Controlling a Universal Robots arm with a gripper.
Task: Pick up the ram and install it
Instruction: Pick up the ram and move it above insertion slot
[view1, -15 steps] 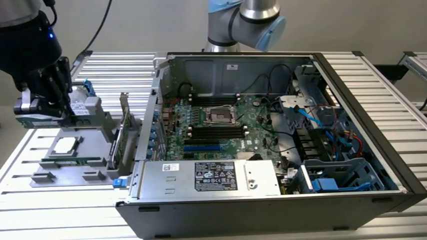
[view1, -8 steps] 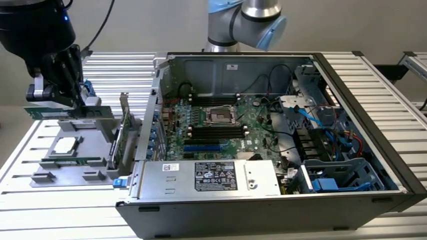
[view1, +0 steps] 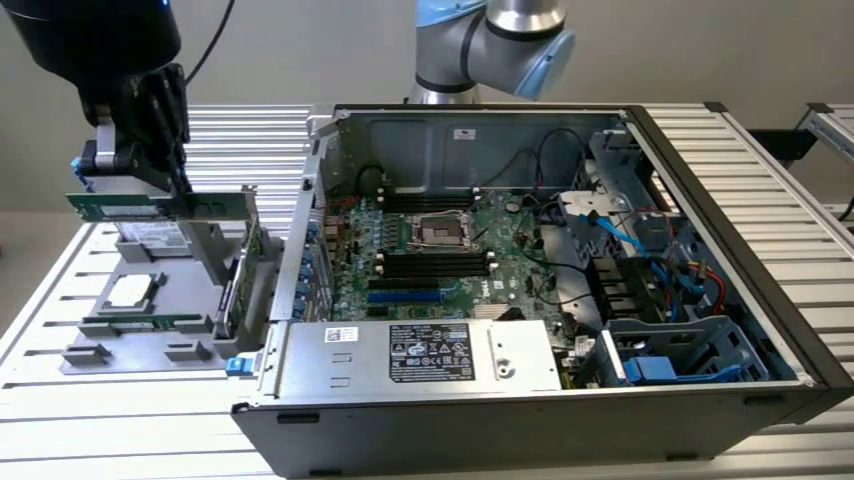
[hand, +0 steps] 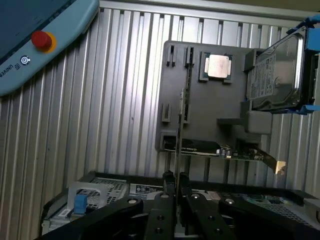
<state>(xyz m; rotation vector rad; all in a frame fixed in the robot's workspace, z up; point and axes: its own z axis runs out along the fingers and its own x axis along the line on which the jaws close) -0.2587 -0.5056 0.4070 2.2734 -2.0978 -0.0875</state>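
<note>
Exterior view: the open computer case (view1: 400, 410) lies beside the grey parts tray (view1: 180, 290). Above that tray, the gripper (view1: 134, 190) is clamped on the ram (view1: 107, 207), which appears lifted clear. Pick-up looks done; seating it in the motherboard slots (view1: 430, 262) remains. Wrist view adds the fingers (hand: 167, 187) pinching the stick edge-on.

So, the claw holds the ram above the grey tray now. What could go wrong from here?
1. The claw seems to grip the ram off-centre, so the long free end could tilt or slip.
2. The case wall stands between the ram and the motherboard slots; the free end might strike it on the way over.
</note>
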